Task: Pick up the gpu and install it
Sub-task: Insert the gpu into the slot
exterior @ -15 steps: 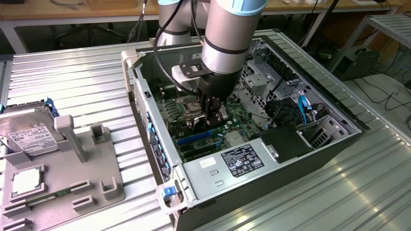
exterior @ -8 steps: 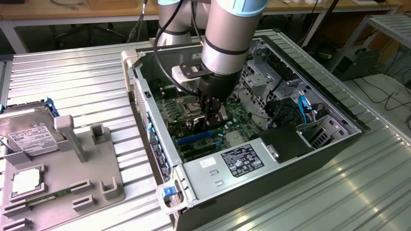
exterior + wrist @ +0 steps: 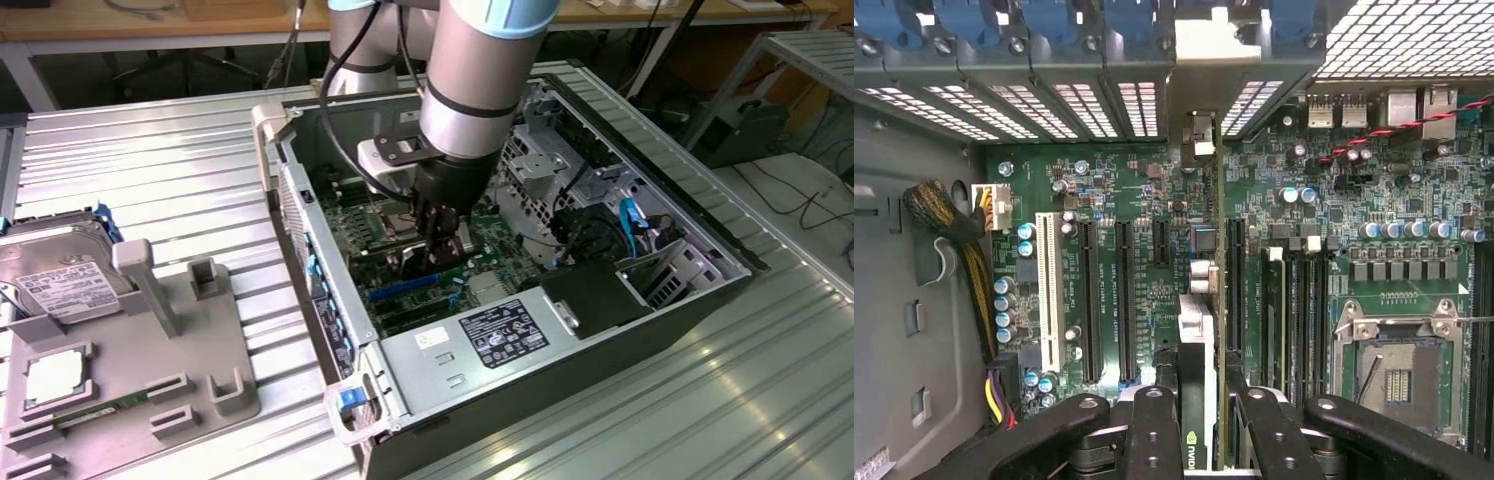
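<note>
A ribbed metal desk [image 3: 160, 160] carries an open computer case [image 3: 574, 400] lying on its side. The robot arm [image 3: 481, 70] reaches down into it over the green motherboard [image 3: 1124, 190]. On the exterior view's left, a gray fixture [image 3: 147, 360] sits beside the case with a hard drive [image 3: 60, 275] on it. The gpu [image 3: 1197, 340] stands on edge inside the case, just over the motherboard among the black expansion slots [image 3: 1124, 300], its silver bracket [image 3: 1199, 60] at the rear slot openings. The jaws are closed narrowly on the gpu, black fingers [image 3: 1154, 425] pressing both faces.
</note>
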Robot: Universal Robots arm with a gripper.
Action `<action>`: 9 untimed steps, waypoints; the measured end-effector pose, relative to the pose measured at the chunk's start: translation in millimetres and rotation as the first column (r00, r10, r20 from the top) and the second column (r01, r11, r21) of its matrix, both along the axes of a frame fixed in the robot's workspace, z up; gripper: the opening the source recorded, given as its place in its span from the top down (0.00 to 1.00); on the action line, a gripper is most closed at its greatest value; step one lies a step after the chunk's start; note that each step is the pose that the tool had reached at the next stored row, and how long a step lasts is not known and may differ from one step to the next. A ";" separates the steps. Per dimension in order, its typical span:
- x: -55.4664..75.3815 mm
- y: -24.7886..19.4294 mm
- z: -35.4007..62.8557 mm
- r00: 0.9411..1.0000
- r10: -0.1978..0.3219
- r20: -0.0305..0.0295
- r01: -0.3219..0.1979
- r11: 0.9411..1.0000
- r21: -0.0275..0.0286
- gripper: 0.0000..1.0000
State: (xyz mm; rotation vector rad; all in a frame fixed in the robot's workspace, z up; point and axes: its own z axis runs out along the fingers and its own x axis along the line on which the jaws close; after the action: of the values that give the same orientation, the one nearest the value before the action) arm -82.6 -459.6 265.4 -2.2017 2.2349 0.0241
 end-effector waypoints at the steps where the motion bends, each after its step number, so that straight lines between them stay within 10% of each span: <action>1: -0.2 0.0 -0.1 1.000 0.000 0.000 0.000 1.000 0.000 0.73; 9: -1.8 -1.5 -1.4 1.000 0.000 0.000 0.000 1.000 0.000 0.73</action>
State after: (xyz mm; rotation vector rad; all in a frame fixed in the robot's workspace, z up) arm -84.4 -461.1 264.0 -2.2015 2.2351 0.0244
